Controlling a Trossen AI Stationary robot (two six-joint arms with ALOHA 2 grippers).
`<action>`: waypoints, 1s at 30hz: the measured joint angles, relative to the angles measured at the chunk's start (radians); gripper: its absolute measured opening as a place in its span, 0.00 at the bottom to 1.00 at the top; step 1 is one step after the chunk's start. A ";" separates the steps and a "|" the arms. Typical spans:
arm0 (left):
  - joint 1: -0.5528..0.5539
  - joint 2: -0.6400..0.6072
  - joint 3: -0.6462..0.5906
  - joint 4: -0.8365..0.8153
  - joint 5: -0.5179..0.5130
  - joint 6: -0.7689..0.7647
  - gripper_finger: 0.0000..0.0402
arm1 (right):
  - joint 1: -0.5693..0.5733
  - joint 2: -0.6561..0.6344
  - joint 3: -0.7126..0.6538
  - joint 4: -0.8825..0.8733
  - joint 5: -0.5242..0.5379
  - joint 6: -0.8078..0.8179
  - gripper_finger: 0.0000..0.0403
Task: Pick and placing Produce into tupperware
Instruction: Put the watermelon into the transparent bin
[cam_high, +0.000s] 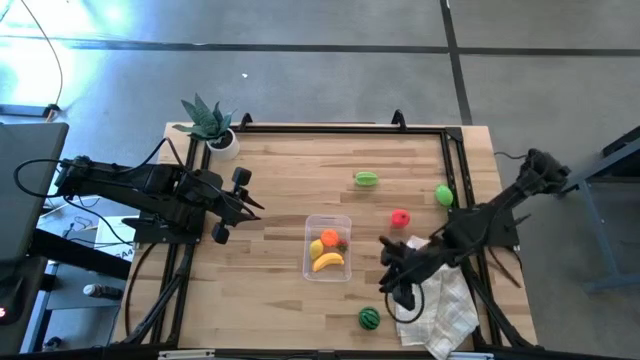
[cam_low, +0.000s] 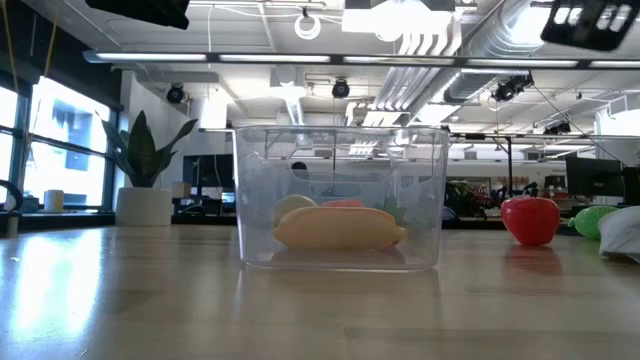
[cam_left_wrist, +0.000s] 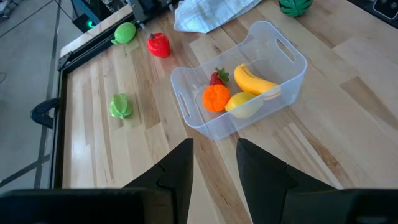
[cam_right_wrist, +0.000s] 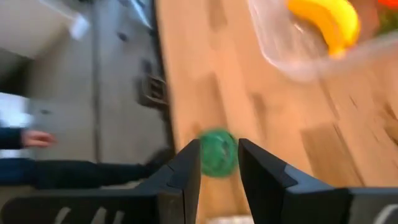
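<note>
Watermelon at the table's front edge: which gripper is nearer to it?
Right. The right gripper is moving above the table, still short of the watermelon, fingers open and aimed at it. The left gripper waits on the far side of the tupperware.

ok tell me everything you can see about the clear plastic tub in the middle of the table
The clear plastic rectangular tub stands upright and open-topped near the middle of the wooden table. It has see-through walls, rounded corners and cut-out handle slots at both short ends. Inside lie a yellow banana, a yellow lemon, an orange and a small red strawberry-like piece. Neither gripper touches it.
</note>
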 joint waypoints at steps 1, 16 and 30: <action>0.000 0.000 0.000 0.000 0.000 0.000 0.28 | 0.008 0.015 0.000 -0.013 0.001 0.005 0.25; 0.000 0.000 0.000 0.000 0.000 0.000 0.28 | 0.100 0.328 0.282 -0.159 -0.011 -0.204 0.40; 0.000 0.000 0.000 0.001 0.000 0.000 0.28 | 0.102 0.524 0.346 -0.242 -0.061 -0.079 0.59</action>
